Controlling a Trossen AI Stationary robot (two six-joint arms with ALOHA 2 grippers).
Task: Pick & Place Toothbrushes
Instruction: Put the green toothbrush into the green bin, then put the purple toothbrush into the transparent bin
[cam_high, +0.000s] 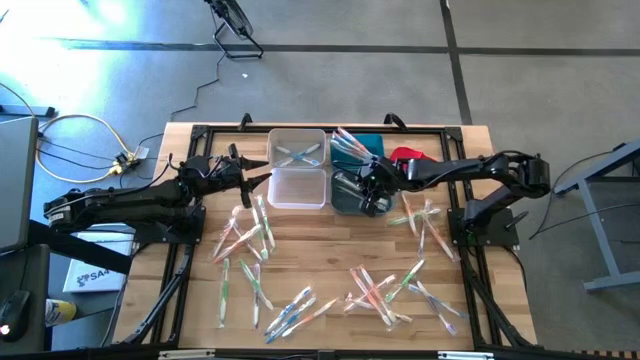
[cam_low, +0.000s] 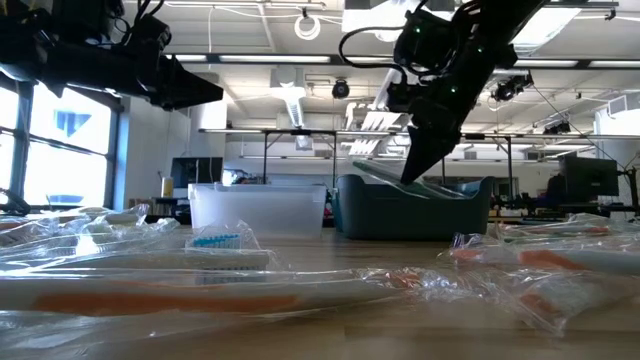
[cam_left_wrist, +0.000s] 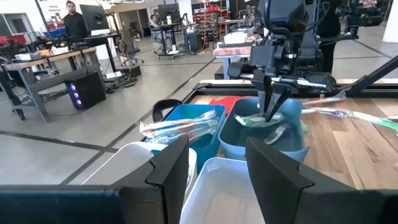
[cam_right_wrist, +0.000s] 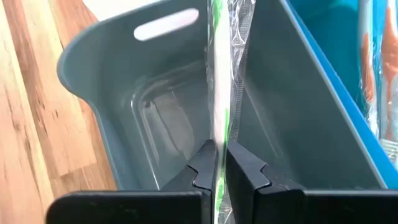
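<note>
Clamped between the right gripper's (cam_right_wrist: 221, 165) fingers, a wrapped green toothbrush (cam_right_wrist: 219, 74) is held over the grey bin (cam_high: 352, 190) near 12 o'clock, so release is judged next, while the left gripper (cam_high: 262, 172) waits, jaws apart, beside the clear bins (cam_high: 297, 170).

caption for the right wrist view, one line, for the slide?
Right gripper shut on a green wrapped toothbrush, holding it over the grey bin.

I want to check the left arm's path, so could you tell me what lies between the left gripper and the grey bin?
In the high view, the clear bin sits between the open left gripper and the grey bin, where the right gripper holds a wrapped toothbrush.
</note>
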